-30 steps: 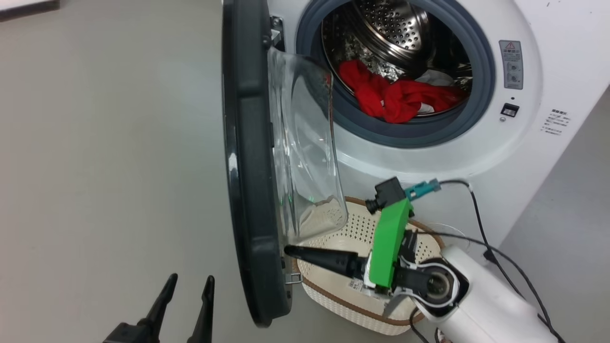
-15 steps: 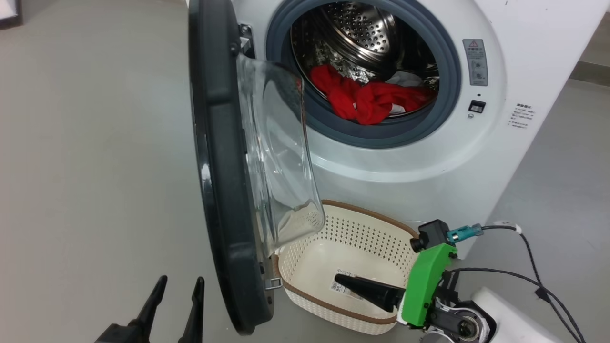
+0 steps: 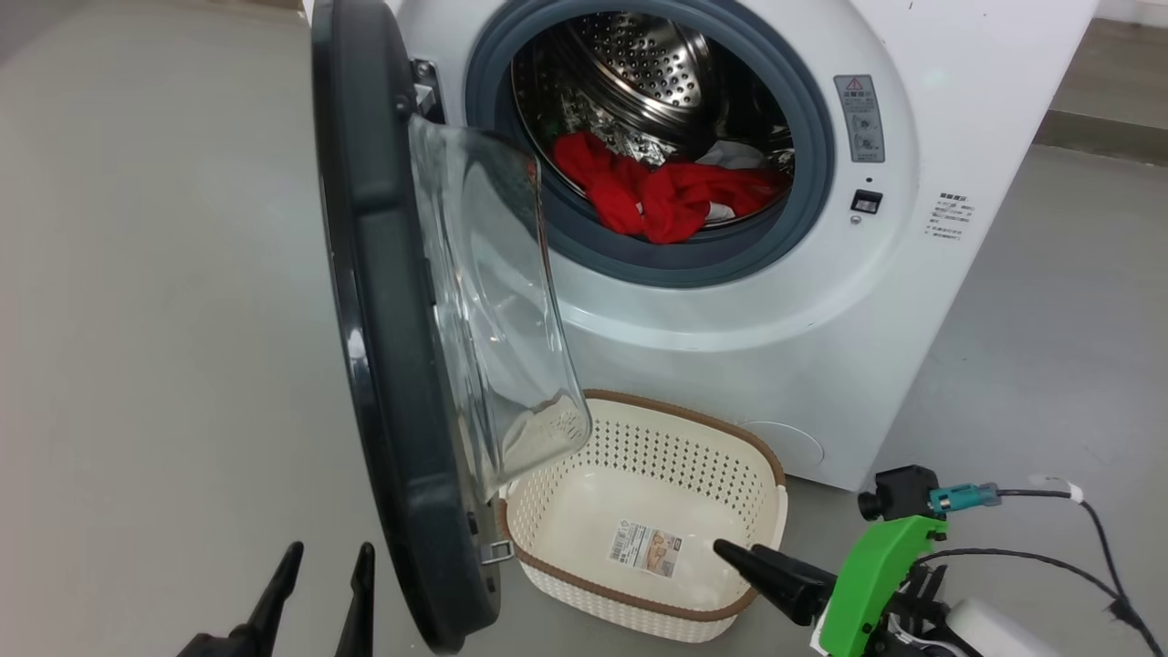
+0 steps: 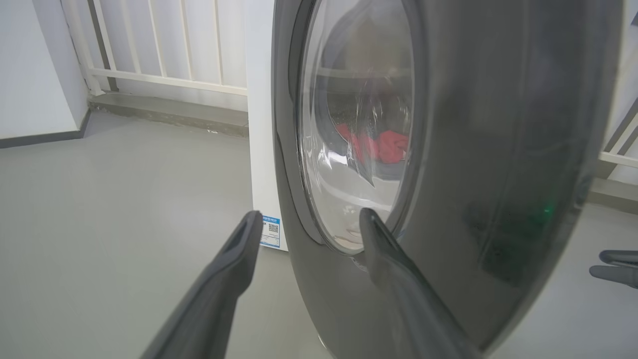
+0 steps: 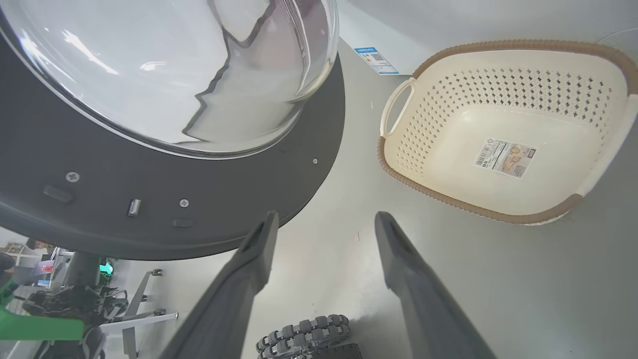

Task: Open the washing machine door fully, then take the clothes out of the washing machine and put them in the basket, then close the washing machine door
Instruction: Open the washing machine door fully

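The washing machine [image 3: 776, 347] has its door [image 3: 383, 319] swung out about square to the front, glass bowl [image 3: 484, 301] facing the drum. Red and white clothes [image 3: 657, 192] lie at the drum's mouth. The basket [image 3: 693, 422] sits empty on the floor below the opening. My right gripper [image 3: 730, 552] hangs open at the basket's near right rim, apart from the door; its wrist view shows the gripper [image 5: 326, 218] holding nothing, with the basket [image 5: 448, 199] and door [image 5: 149, 199] ahead. My left gripper [image 3: 328, 550] is open outside the door [image 4: 498, 149].
Grey floor spreads left of the door and right of the machine. Black cables [image 3: 1049, 557] trail from my right wrist. A white railing [image 4: 164, 45] stands behind the machine. A ribbed wheel [image 5: 304, 334] of my base lies below the right gripper.
My right gripper has drawn back from the door's lower inner edge, across the basket to its near right side, jaws a little wider. The head camera has shifted. The left gripper kept its place.
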Controlling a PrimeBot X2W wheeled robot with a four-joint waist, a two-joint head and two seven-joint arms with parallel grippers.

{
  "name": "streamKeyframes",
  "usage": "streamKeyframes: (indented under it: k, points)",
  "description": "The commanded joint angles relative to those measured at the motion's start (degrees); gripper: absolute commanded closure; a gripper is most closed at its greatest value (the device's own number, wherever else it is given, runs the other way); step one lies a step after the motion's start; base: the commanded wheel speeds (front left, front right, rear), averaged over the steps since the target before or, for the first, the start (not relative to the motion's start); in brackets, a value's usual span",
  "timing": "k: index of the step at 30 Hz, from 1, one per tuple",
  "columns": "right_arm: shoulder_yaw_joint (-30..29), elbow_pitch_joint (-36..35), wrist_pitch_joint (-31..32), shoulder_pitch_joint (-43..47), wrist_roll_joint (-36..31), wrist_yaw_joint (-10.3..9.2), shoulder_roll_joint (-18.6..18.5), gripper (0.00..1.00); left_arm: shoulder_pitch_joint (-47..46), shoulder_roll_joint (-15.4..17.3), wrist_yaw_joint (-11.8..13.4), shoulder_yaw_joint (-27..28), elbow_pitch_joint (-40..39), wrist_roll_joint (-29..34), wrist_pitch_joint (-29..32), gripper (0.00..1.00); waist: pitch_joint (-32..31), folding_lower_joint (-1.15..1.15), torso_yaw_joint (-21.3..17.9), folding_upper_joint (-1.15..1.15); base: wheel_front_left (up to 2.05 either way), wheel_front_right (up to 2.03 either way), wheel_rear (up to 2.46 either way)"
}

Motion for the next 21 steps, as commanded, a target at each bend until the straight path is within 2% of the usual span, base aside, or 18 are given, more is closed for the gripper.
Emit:
streamKeyframes:
  k: [1,16,21]
  points:
    - [0.85,-1.13,-1.95,0.24,-1.03,0.39,-0.93,0.00,-0.84,0.47,-0.31,2.18,-1.07,0.47,-0.70,0.00,-0.05,0.00,-0.31,0.00,0.00,0.00,0.00]
    - [6.14,0.10,-21.58,1.03,-7.64,0.39,-4.57,0.00,-0.14,0.47,-0.32,3.61,-1.00,0.46,-0.70,0.00,-0.59,0.00,-1.45,0.00,0.00,0.00,0.00]
    - [6.89,1.48,-25.52,0.66,-9.42,0.39,-4.80,0.00,-0.06,0.47,-0.32,3.97,-0.96,0.41,-0.70,0.00,-0.63,0.00,-1.51,0.00,0.00,0.00,0.00]
